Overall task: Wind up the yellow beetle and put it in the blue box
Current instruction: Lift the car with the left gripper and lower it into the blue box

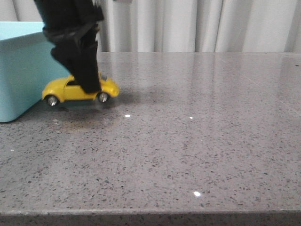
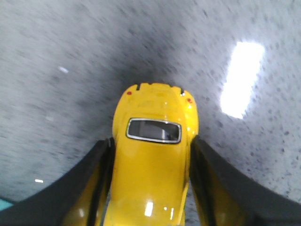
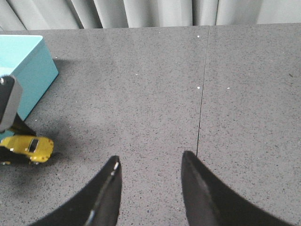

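One yellow beetle (image 1: 75, 89) sits at the left of the front frame on the grey speckled worktop (image 1: 197, 141), its wheels down, just beside the one blue box (image 1: 19, 70) at the far left edge. The left pincer (image 1: 89, 84) comes down over the car and grips it, one dark finger (image 2: 94, 188) pressed to each flank. The right pincer (image 3: 148, 165) hangs open above bare worktop, holding nothing, well apart from the car.
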Robot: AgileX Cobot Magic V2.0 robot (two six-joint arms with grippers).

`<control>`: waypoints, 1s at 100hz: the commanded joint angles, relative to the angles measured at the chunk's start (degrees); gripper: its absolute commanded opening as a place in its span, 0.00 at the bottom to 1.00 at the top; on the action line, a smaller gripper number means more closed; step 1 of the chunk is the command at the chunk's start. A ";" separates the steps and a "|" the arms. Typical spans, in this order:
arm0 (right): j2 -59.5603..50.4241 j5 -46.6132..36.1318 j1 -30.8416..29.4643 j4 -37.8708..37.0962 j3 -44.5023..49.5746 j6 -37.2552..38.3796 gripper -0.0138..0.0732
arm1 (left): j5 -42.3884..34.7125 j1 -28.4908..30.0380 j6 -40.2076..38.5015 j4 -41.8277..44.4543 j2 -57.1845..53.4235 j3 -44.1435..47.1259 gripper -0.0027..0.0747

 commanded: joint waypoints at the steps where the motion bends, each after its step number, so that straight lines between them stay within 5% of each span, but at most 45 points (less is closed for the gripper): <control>1: -0.30 -4.17 -0.05 -0.38 -1.45 -0.51 0.52 | -0.13 -1.26 -0.07 -1.08 -2.86 -6.16 0.18; 23: -0.30 -4.23 -0.05 -0.38 -1.45 -0.51 0.52 | 5.61 -2.26 -1.55 -0.36 -2.86 -19.92 0.18; 40: -0.30 -4.75 -0.05 -0.38 -1.45 -0.51 0.52 | 10.46 -1.41 -8.33 8.87 -3.88 -27.13 0.18; 65: -0.30 -5.05 -0.05 -0.38 -1.45 -0.51 0.52 | 10.46 9.37 -17.29 9.44 -5.99 -27.11 0.18; 100: -0.30 -5.05 -0.05 -0.38 -1.45 -0.51 0.52 | 10.46 24.03 -17.73 1.95 -4.49 -17.95 0.18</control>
